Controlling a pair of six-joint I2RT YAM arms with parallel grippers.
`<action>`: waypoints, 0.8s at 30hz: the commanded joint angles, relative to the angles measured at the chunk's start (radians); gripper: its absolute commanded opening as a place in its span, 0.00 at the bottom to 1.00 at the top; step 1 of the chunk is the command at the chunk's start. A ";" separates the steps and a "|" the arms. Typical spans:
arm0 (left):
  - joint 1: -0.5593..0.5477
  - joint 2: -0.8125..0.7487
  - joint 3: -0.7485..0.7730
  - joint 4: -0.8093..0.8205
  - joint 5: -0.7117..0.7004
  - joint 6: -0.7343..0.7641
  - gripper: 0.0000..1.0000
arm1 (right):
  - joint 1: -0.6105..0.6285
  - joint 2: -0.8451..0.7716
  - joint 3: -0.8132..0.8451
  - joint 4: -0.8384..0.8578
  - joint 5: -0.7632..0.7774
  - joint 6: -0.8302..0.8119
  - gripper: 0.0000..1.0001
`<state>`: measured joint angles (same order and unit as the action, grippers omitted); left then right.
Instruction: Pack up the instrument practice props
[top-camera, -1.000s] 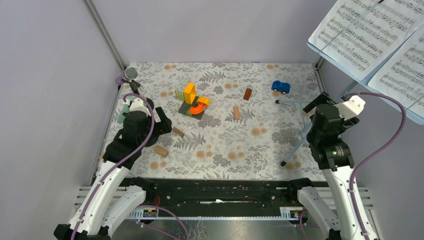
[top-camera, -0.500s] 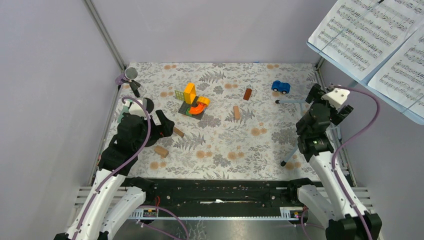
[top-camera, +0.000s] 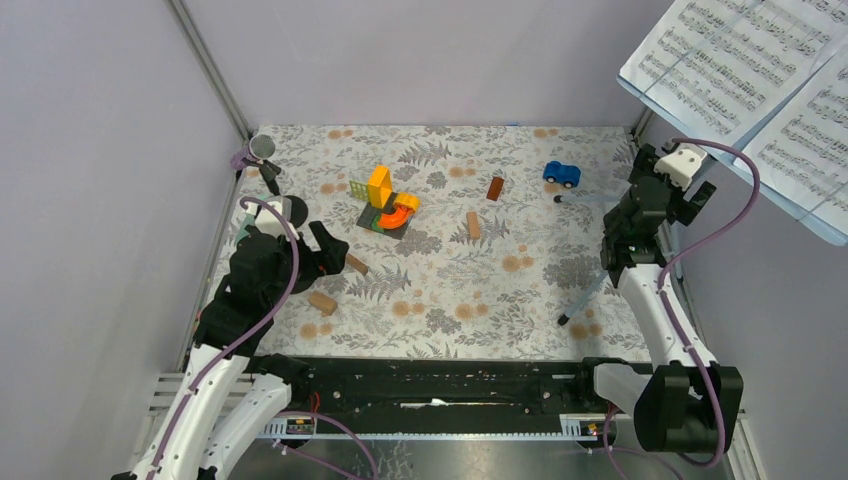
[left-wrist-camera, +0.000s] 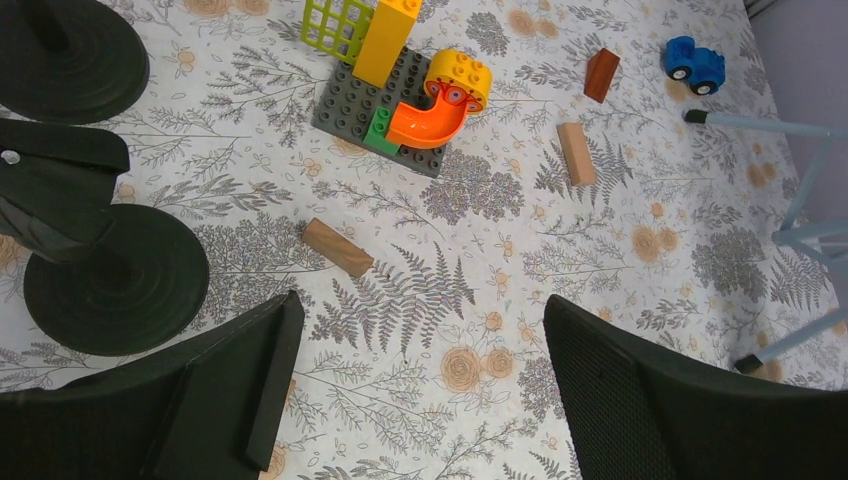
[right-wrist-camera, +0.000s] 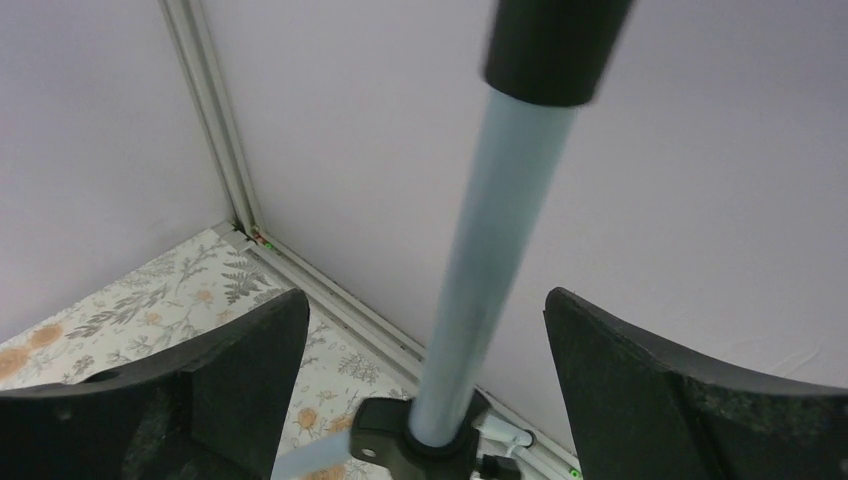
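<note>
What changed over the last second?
Right pincer moved toward the far right corner; it now straddles the music rack's pole, open, nothing gripped. Left pincer drew back slightly, open. Toy car, wooden blocks, brick build stayed put.

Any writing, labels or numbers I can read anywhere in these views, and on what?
No text can be read.
Sheet-music pages: printed staves of notes only; any title or words are too small to make out.
Blue toy car and building-brick toy: no lettering visible.
</note>
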<state>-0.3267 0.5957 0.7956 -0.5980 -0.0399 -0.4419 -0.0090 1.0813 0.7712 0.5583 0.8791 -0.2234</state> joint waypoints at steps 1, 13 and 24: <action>0.005 -0.004 -0.003 0.064 0.033 0.015 0.94 | -0.053 0.034 0.035 0.096 -0.029 0.048 0.92; 0.007 -0.005 -0.006 0.070 0.035 0.019 0.89 | -0.105 0.127 0.002 0.182 -0.095 0.121 0.69; 0.007 0.007 -0.007 0.073 0.067 0.020 0.87 | -0.146 0.217 0.089 0.190 -0.139 0.094 0.52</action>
<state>-0.3260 0.5980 0.7910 -0.5797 0.0048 -0.4397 -0.1413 1.2728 0.7872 0.6945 0.7845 -0.1261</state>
